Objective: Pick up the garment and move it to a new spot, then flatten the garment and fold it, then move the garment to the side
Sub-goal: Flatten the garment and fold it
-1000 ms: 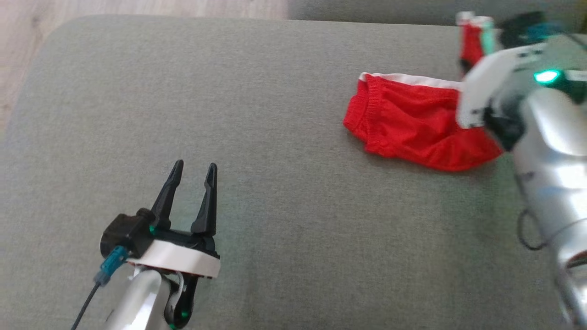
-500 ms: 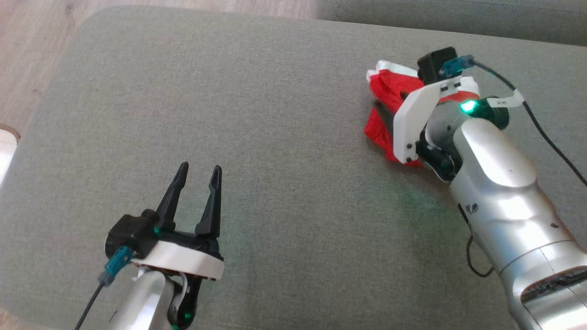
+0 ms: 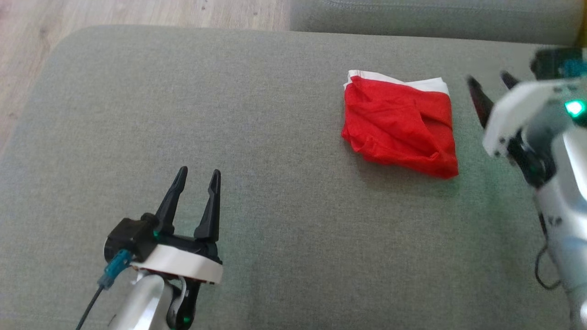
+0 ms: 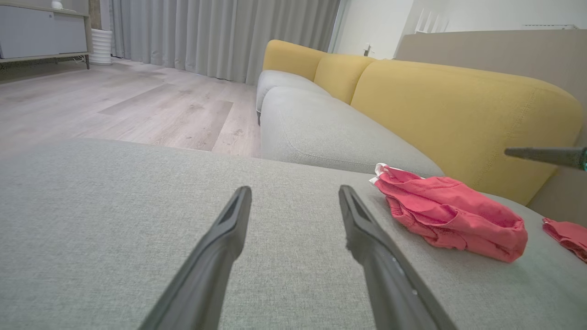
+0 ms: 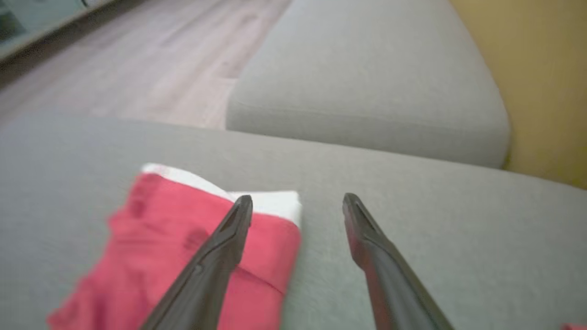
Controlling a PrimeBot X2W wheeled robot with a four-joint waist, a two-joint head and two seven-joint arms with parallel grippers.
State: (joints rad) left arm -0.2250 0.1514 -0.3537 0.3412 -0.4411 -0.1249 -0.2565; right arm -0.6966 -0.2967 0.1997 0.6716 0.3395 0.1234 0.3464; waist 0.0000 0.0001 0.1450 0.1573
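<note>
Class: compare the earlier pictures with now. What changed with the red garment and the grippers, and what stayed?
The right gripper released the red garment and drew back to its right, open. The garment lies folded over on the grey cushion. The left gripper stayed open, idle.

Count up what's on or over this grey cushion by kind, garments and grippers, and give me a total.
Red cloth items: 2, the folded red garment and a second red piece at the edge
Grippers: 2, left gripper and right gripper
Total: 4
</note>
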